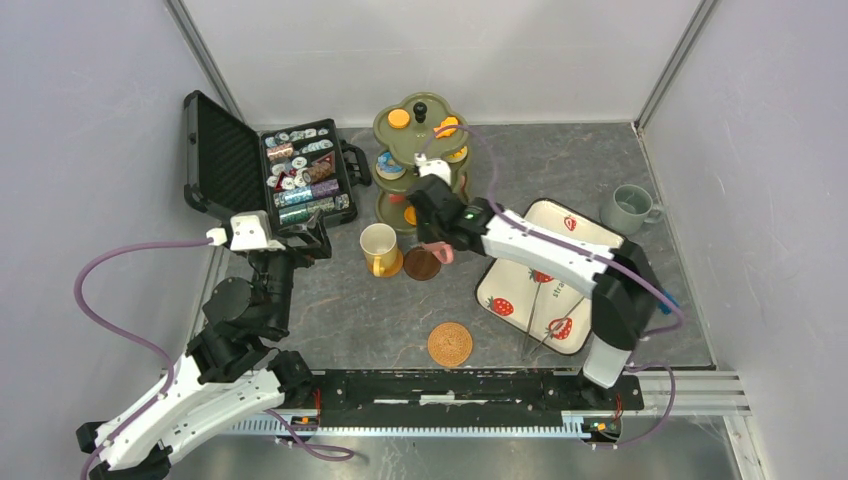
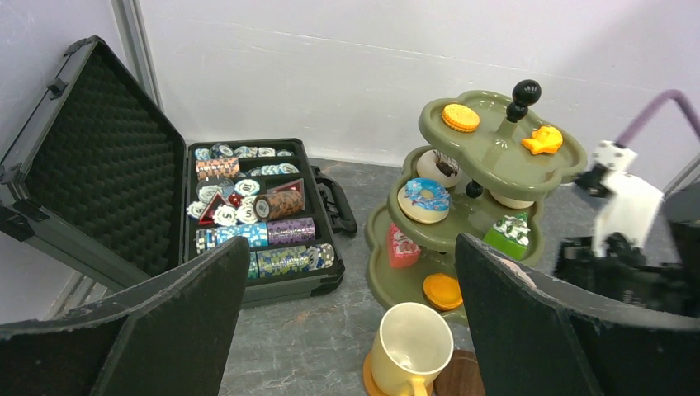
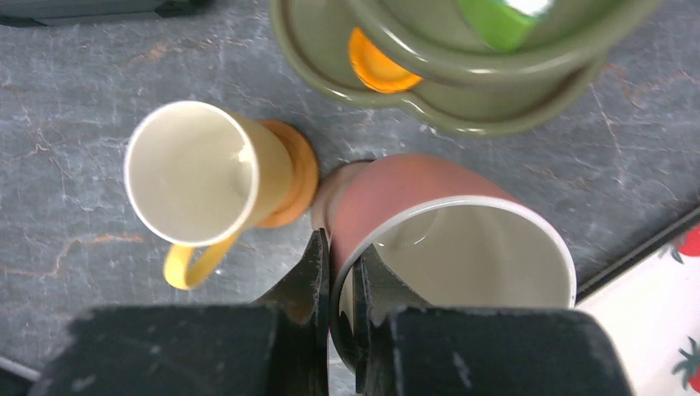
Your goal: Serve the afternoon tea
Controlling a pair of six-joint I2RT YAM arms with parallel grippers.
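"Three coasters from above?"

"Yes. The first coaster (image 1: pixel 389 266) sits under the yellow mug (image 1: pixel 377 243), the dark coaster (image 1: pixel 421 265) lies just to its right, and the third coaster (image 1: pixel 449 343) lies bare near the arm bases. The pink mug (image 1: pixel 437 250) hangs in the right jaws at the dark coaster's far edge, in front of the olive stand (image 1: pixel 420 150) with its toy cakes. The grey-green mug (image 1: pixel 628 208) stands well apart at the far right, beyond the strawberry tray (image 1: pixel 498 283). The left jaws hover beside the poker-chip case (image 1: pixel 300 180)."

"And the left wrist view?"

"The left jaws are spread wide with nothing between them. They look onto the case, the stand and the yellow mug."

"Right wrist?"

"The right jaws are pinched tight on the pink mug's wall, with one finger (image 3: pixel 309 280) outside and the other inside the rim. The yellow mug is just beside it. The pink mug's base does not touch the dark coaster."

"Which step is this, then?"

"Setting down the second mug, I judge. The next move calls for centring its base over the dark coaster, lowering it until it sits flat, then letting go. The grey-green mug and the third coaster are not yet paired."
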